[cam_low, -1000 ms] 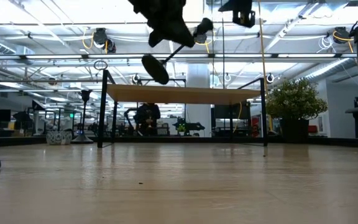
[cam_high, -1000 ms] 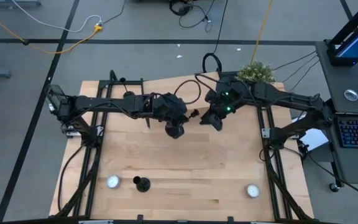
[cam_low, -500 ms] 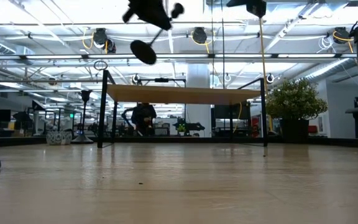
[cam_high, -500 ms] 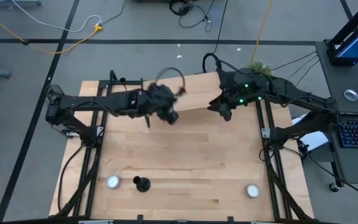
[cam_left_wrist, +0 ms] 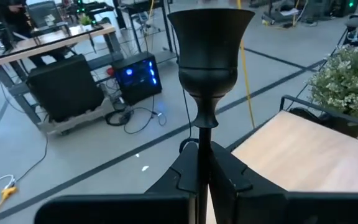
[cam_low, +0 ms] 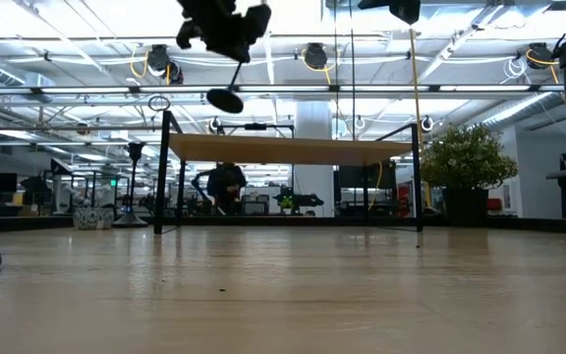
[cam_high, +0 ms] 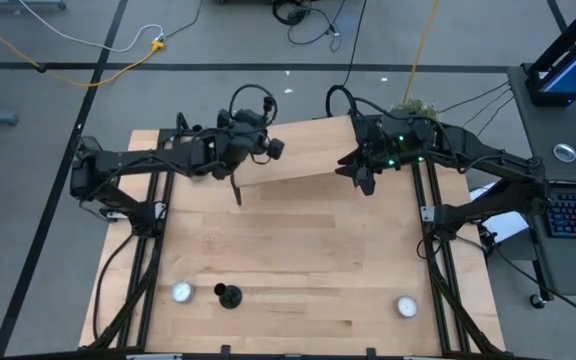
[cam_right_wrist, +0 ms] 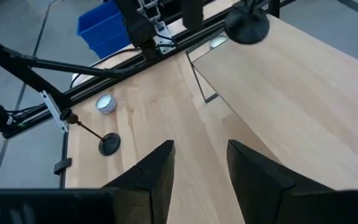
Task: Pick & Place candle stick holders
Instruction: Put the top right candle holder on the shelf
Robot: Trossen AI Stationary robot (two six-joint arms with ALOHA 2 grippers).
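While the left gripper [cam_high: 258,140] hangs high above the far side of the pale wooden table [cam_high: 298,270] in the high view, it pinches a small black metal candlestick with a round flat base [cam_high: 271,146]; a second black candlestick [cam_high: 228,296] stands far below it near the front edge, beside a small round silver tea light [cam_high: 182,292]; another tea light [cam_high: 406,306] sits at the front on the other side; the right gripper [cam_high: 363,178] waits over the far right part of the table, holding nothing.

In the low view, the held candlestick [cam_low: 226,90] hangs under the left gripper [cam_low: 226,29] with its flat base lowest, well off the table; I think it is lifted so high so it can be carried without bumping anything.

In the left wrist view, the left gripper [cam_left_wrist: 202,171] is pressed on the thin stem; the cup [cam_left_wrist: 209,46] sticks out just past the fingers [cam_left_wrist: 232,177]; gripping the stem is likely the easiest hold, since it is so thin.

In the right wrist view, the right gripper [cam_right_wrist: 197,168] has its fingers spread apart; far beyond them a candlestick [cam_right_wrist: 92,132] stands upright on the table, near a tea light [cam_right_wrist: 105,102].
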